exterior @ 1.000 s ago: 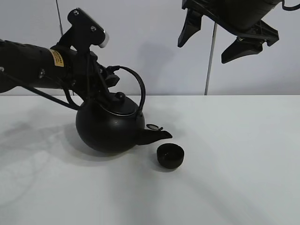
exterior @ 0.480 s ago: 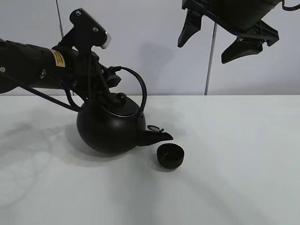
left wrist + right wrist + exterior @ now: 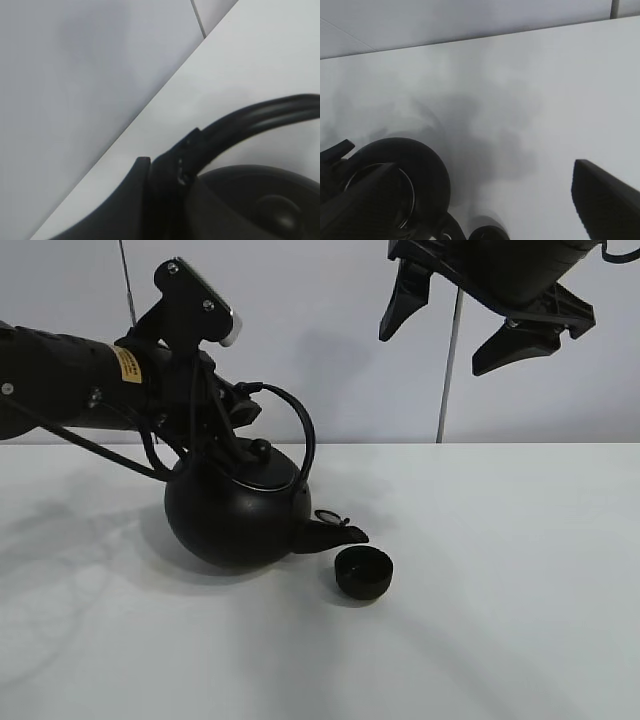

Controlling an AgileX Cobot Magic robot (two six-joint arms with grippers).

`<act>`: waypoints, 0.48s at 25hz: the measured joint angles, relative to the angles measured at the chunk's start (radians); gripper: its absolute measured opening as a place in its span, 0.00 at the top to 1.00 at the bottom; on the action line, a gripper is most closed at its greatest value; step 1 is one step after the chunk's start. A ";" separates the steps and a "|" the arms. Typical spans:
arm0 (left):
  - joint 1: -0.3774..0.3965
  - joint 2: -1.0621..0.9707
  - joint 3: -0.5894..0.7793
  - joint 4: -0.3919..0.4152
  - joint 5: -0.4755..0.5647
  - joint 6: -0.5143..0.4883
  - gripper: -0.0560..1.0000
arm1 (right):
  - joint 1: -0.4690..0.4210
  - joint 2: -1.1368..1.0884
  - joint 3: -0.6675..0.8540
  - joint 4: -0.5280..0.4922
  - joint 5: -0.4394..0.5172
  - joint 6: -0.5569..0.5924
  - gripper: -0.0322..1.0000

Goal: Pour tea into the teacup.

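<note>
The big black round kettle (image 3: 235, 515) is tilted, its spout (image 3: 335, 534) pointing down toward the small matte-black teacup (image 3: 363, 572), which stands on the white table just right of it. My left gripper (image 3: 237, 405) is shut on the kettle's arched handle (image 3: 250, 117) near its left end. The kettle's lid (image 3: 265, 205) shows below the handle in the left wrist view. My right gripper (image 3: 455, 325) hangs open and empty high above the table. The right wrist view shows the kettle (image 3: 405, 175) and the teacup's rim (image 3: 487, 233) far below it.
The white table (image 3: 500, 590) stretches to all sides of the kettle and cup. A thin vertical pole (image 3: 447, 380) stands against the back wall behind the table.
My left arm has shifted slightly to the right and tipped the kettle a little more, so the spout has dipped toward the teacup. The right gripper and the teacup have not moved.
</note>
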 joint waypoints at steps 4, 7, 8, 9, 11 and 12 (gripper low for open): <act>0.000 0.000 0.000 0.000 0.000 0.003 0.86 | 0.000 0.000 0.000 0.000 0.000 0.000 0.35; 0.000 0.000 0.000 0.000 0.000 0.003 0.86 | 0.000 0.000 0.000 0.000 0.000 0.000 0.35; 0.000 0.000 0.000 0.000 0.000 0.003 0.86 | 0.000 0.000 0.000 0.000 0.000 0.000 0.35; 0.000 0.000 0.000 0.000 0.000 0.003 0.86 | 0.000 0.000 0.000 0.000 0.000 0.000 0.35; 0.000 0.000 0.000 0.000 0.000 0.004 0.86 | 0.000 0.000 0.000 0.000 -0.001 0.000 0.35; 0.000 0.000 0.000 0.000 0.000 0.005 0.86 | 0.000 0.000 0.000 0.000 -0.001 0.000 0.35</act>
